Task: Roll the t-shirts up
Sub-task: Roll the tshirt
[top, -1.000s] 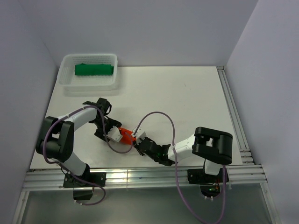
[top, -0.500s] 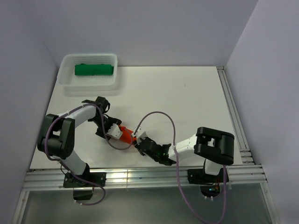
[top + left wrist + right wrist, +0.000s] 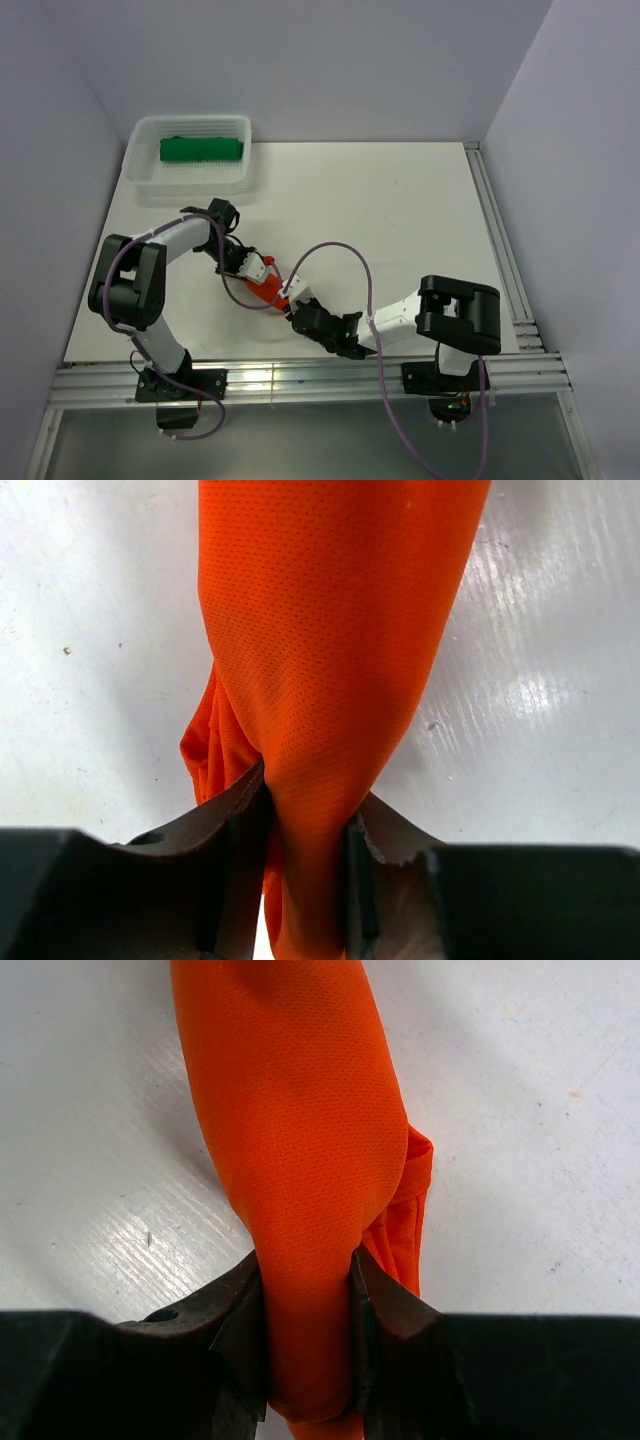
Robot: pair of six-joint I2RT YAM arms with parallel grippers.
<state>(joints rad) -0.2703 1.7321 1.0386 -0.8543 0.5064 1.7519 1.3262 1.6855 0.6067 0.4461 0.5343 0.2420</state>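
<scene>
The orange-red t-shirt (image 3: pixel 268 290) is rolled into a tight bundle near the table's front, between both grippers. My left gripper (image 3: pixel 258 273) is shut on one end of it; in the left wrist view the roll (image 3: pixel 330 640) is pinched between the dark fingers (image 3: pixel 235 820). From the other side my right gripper (image 3: pixel 292 302) is shut on the other end, the cloth (image 3: pixel 300 1160) squeezed between its fingers (image 3: pixel 385 1305). The green t-shirt (image 3: pixel 202 149) lies rolled in the white mesh basket (image 3: pixel 140 170) at the back left.
The metal rail (image 3: pixel 300 378) runs along the near edge, and a second rail (image 3: pixel 495 240) along the right side. A purple cable (image 3: pixel 350 260) loops over the table above the right arm. Walls close in on the left and back.
My left gripper has closed on the orange-red roll. Both grippers and the roll have shifted slightly; the left arm has swung a little toward the back.
</scene>
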